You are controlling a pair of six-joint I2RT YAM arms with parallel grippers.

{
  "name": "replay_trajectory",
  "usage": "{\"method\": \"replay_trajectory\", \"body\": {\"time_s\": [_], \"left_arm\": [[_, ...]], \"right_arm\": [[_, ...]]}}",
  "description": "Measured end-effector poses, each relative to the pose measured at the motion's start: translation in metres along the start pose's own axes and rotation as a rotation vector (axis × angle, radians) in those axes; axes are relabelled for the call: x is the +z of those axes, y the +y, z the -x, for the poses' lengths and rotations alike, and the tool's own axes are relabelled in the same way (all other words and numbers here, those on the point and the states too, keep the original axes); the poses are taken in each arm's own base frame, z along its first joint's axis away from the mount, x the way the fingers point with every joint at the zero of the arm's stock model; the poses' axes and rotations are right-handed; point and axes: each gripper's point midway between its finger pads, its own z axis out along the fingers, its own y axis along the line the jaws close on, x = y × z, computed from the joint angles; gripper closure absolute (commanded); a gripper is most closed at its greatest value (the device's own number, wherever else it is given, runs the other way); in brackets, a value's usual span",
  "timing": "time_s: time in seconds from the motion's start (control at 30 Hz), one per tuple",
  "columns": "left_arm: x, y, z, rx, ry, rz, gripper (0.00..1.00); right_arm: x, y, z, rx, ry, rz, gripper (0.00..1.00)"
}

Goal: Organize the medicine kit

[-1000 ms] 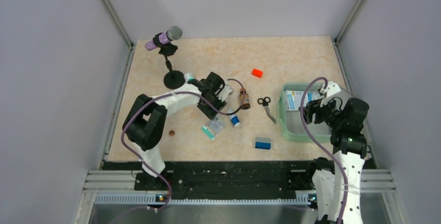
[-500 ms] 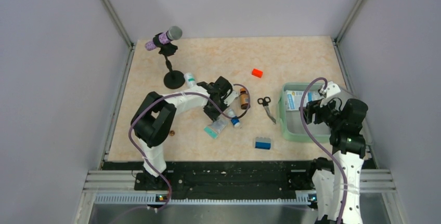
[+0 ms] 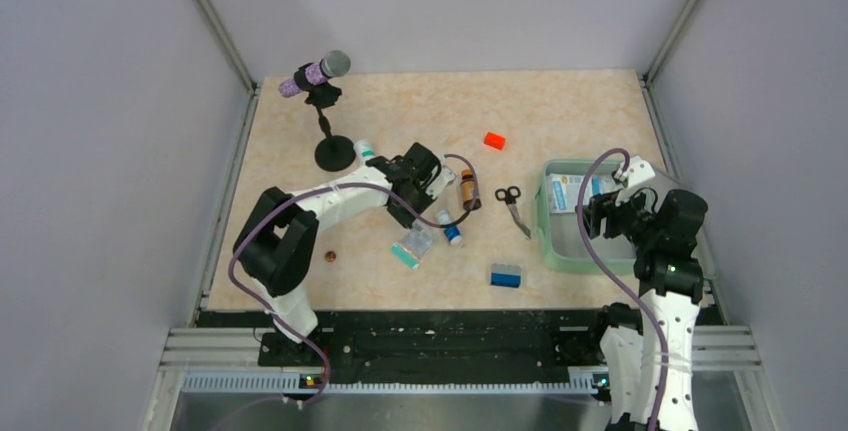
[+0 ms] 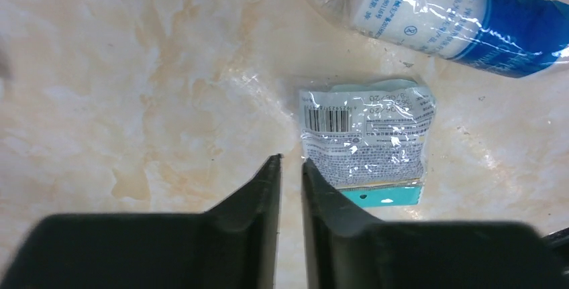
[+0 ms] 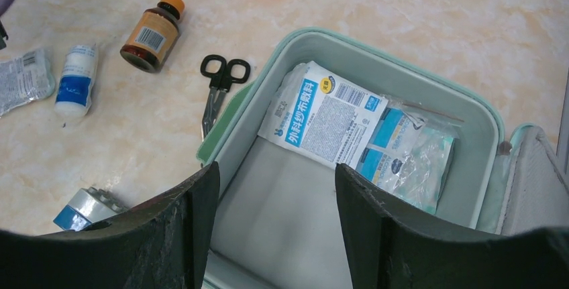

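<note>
The medicine kit is a pale mint-green case lying open at the right, with two packets at the far end of its tray. My right gripper hangs open over the tray's bare near part, nothing between its fingers. My left gripper hovers low over the table with its jaws drawn almost together and only bare table showing in the thin gap. A clear packet with a teal strip lies just right of its fingertips. A wrapped white-and-blue roll lies beyond that packet.
A brown bottle, black scissors, an orange-red block and a blue block lie between the arms. A microphone on a stand and a small white bottle stand at the back left.
My left gripper's jaws have closed from half open to nearly together, and the arm has shifted slightly above the packet. The right arm and the loose items have not moved.
</note>
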Motion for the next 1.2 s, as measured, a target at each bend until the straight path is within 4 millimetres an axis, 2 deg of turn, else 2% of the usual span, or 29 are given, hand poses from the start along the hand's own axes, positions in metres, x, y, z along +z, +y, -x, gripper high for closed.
{"method": "replay_trajectory", "body": {"time_s": [0.07,0.13,0.3,0.47,0.53,0.67,0.77,1.03,1.13,1.2], "left_arm": [[-0.008,0.002,0.005,-0.010,-0.031,0.011,0.61],[-0.012,0.001,0.008,-0.024,-0.046,0.007,0.58],[-0.008,-0.008,0.007,-0.046,-0.039,-0.041,0.56],[0.009,-0.015,-0.003,-0.058,0.019,-0.072,0.57],[0.013,-0.017,-0.003,-0.061,0.025,-0.079,0.63],[0.015,-0.019,-0.002,-0.052,0.023,-0.083,0.88],[0.016,-0.019,-0.002,-0.039,0.021,-0.084,1.00],[0.012,-0.025,-0.002,-0.010,0.015,-0.129,1.00],[-0.002,-0.036,-0.004,0.013,0.015,-0.202,1.00],[-0.019,-0.047,-0.001,0.032,-0.003,-0.279,1.00]], "right_arm": [[0.000,0.000,0.000,0.002,0.002,0.001,0.37],[0.001,0.000,-0.001,0.004,0.004,0.002,0.37],[0.001,0.000,-0.001,0.005,0.006,0.002,0.37],[0.002,-0.001,-0.002,0.008,0.011,0.000,0.37],[0.002,-0.001,-0.003,0.009,0.012,-0.001,0.37],[0.002,-0.002,-0.003,0.009,0.013,-0.002,0.37],[0.002,-0.002,-0.004,0.012,0.017,-0.001,0.37],[0.002,0.001,-0.002,0.004,0.008,0.014,0.37],[-0.001,0.017,0.005,-0.043,-0.033,0.095,0.37],[-0.005,0.032,0.013,-0.086,-0.079,0.171,0.37]]}}
